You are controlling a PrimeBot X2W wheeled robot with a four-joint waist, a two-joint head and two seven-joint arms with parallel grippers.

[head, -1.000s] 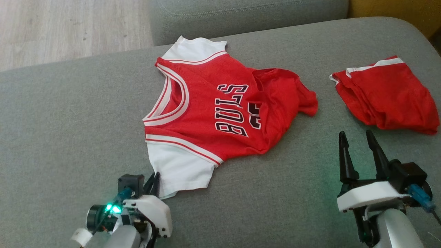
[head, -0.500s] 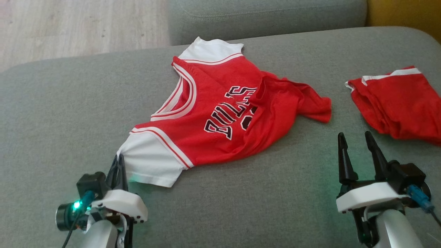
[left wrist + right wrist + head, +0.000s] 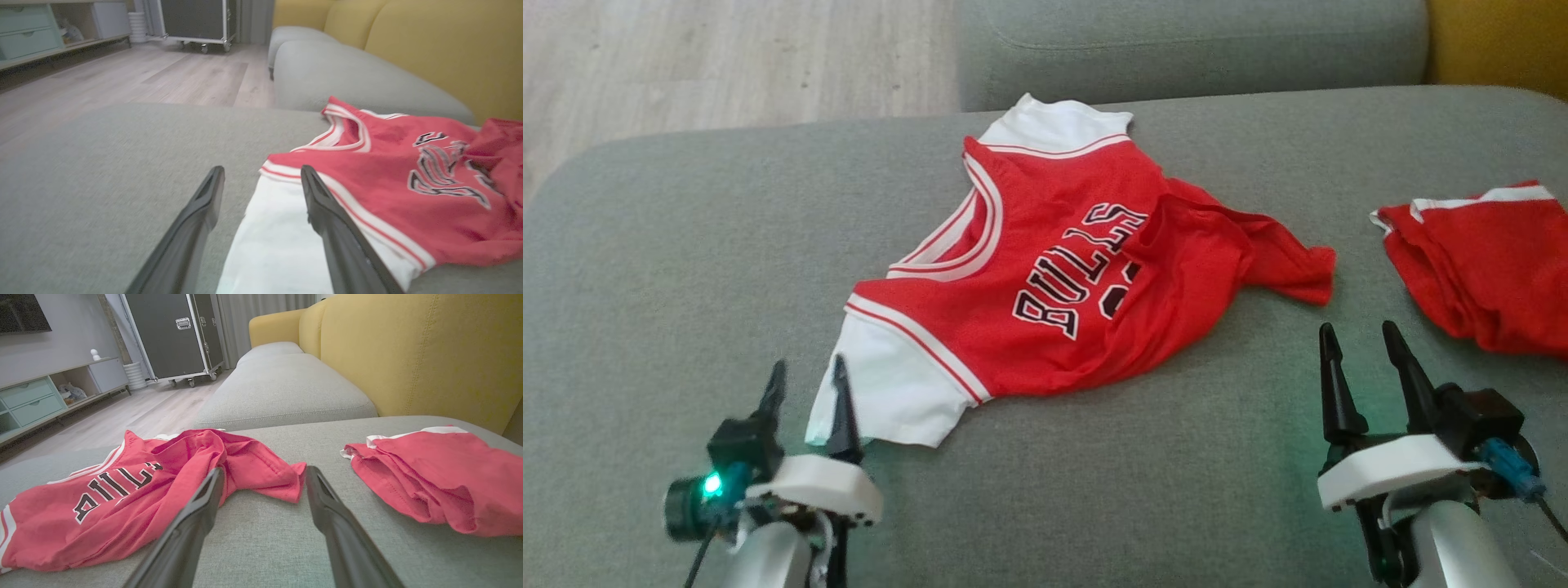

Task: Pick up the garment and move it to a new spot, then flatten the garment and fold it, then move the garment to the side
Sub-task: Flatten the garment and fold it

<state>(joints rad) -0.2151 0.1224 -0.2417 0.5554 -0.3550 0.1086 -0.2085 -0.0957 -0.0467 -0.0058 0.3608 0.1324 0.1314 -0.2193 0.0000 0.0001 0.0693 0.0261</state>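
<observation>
Red jersey (image 3: 1062, 278), white sleeves, "BULLS" lettering.

Head view.
- Jersey: lies on the grey sofa cushion (image 3: 686, 245), centre of view. The neck opening faces 10 o'clock. The hem is bunched and folded over towards 3 o'clock.
- Near white sleeve (image 3: 890, 400): at 7 o'clock of the jersey, flat on the cushion.
- Left gripper (image 3: 809, 363): at 7 o'clock of the view, fingers spread wide with nothing clamped. One finger is in front of the sleeve's outer edge, the other over bare cushion.
- Right gripper (image 3: 1357, 327): at 4 o'clock, fingers parted and empty over bare cushion, well apart from the jersey.
- Red shorts (image 3: 1478, 269): folded, with white trim, at 3 o'clock, apart from the jersey.
- Wooden floor (image 3: 727, 57): 11 o'clock.
- Yellow backrest (image 3: 1494, 41): 1 o'clock.

Left wrist view.
- The two dark fingers stand apart.
- The sleeve's edge runs up between them.
- The finger at 5 o'clock crosses the white cloth, and whether it touches cannot be told.
- The finger at 7 o'clock is over grey fabric.
- The jersey body spreads to 3 o'clock.

Right wrist view.
- The fingers stand apart with grey cushion in the gap.
- The jersey's crumpled hem is at 11 o'clock, just beyond the fingertips.
- The shorts are at 2 o'clock.
- Black wheeled case (image 3: 175, 335): 11 o'clock, on the floor.
- Drawer unit (image 3: 28, 400): 9 o'clock.
</observation>
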